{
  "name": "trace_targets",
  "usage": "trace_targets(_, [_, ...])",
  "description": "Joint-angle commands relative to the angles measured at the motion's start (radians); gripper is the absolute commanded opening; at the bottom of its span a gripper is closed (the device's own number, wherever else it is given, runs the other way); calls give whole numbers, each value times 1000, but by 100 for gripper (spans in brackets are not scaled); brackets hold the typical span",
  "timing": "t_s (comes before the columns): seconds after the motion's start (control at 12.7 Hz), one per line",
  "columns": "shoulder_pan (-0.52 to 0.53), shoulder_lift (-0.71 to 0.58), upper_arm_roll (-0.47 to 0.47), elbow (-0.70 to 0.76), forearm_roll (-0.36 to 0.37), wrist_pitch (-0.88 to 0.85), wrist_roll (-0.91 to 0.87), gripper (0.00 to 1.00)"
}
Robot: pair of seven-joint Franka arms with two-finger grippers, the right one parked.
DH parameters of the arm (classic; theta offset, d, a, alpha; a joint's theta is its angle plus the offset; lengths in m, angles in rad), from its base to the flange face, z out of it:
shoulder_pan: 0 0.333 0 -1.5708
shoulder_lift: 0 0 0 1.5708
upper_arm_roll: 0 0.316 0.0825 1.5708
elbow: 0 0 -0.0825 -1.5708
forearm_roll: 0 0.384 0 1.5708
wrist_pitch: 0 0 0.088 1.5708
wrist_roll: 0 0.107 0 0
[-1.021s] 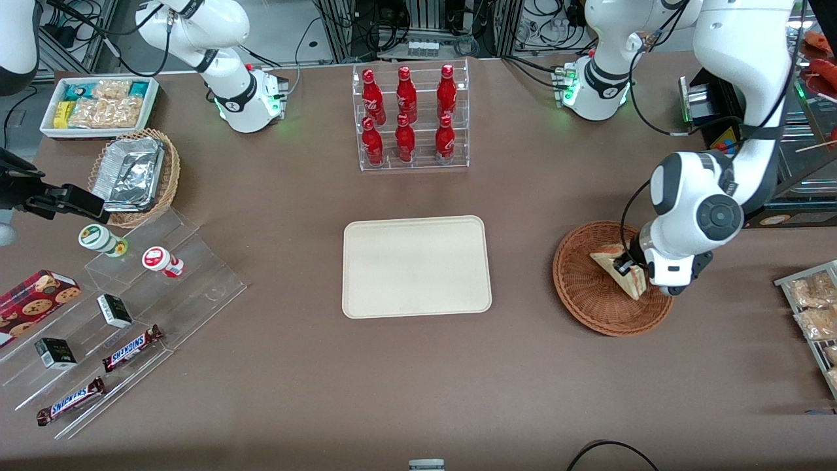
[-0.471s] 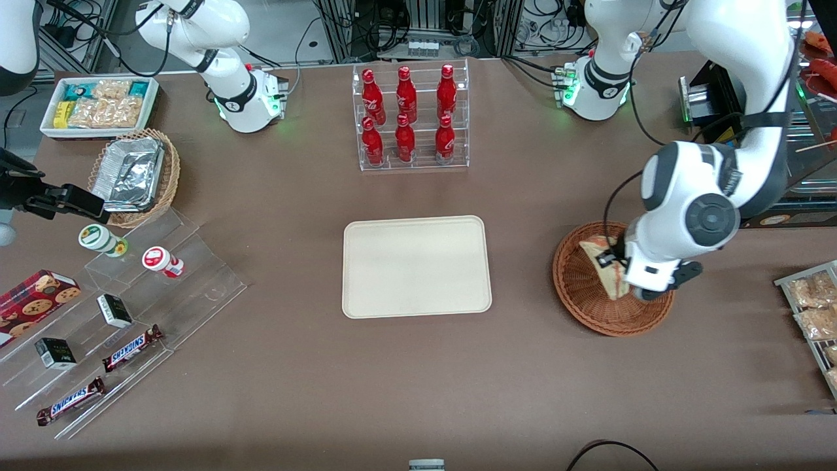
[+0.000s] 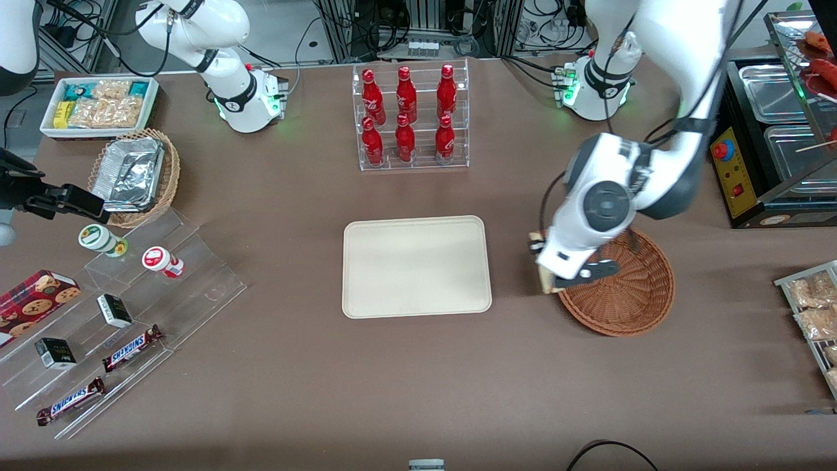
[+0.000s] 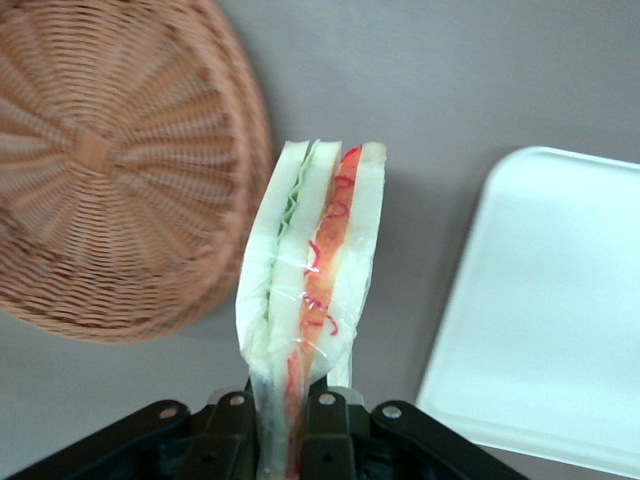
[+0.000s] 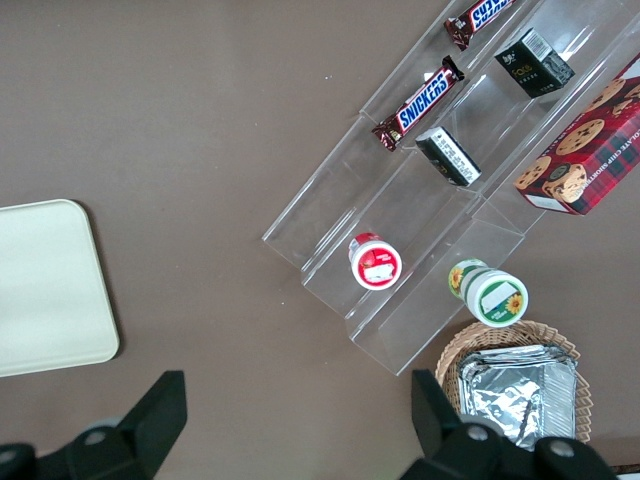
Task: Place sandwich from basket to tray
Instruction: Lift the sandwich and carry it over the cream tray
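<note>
The sandwich (image 4: pixel 315 270), a clear-wrapped pale wedge with red and green filling, hangs in the air with my left gripper (image 4: pixel 285 425) shut on its lower end. In the front view only slivers of the sandwich (image 3: pixel 544 282) show beside the gripper (image 3: pixel 552 268), which is above the table at the edge of the reddish-brown wicker basket (image 3: pixel 621 294), on the side toward the cream tray (image 3: pixel 416 266). Nothing lies in the basket (image 4: pixel 100 180). The tray (image 4: pixel 560 300) is bare and lies flat at mid-table.
A clear rack of red bottles (image 3: pixel 412 118) stands farther from the front camera than the tray. Toward the parked arm's end are a stepped acrylic display (image 3: pixel 150 275) with snacks, a tan basket of foil containers (image 3: pixel 134 173) and a white snack bin (image 3: pixel 98 104). A food warmer (image 3: pixel 778 131) and a rack of snack packets (image 3: pixel 814 307) lie toward the working arm's end.
My gripper has lifted the sandwich out of the basket and carried it sideways toward the tray. The basket is left with nothing in it.
</note>
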Motion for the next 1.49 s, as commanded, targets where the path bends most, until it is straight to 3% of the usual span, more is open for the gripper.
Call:
trace_targets(0.0, [-87, 111, 13, 139, -4, -22, -53, 0])
trace_targets(0.47, [-253, 277, 13, 313, -30, -11, -125, 0])
trace_targets(0.71, [-332, 386, 13, 442, -28, -11, -254, 0])
trace_targets(1.41, [-377, 499, 13, 568, -28, -11, -340, 0])
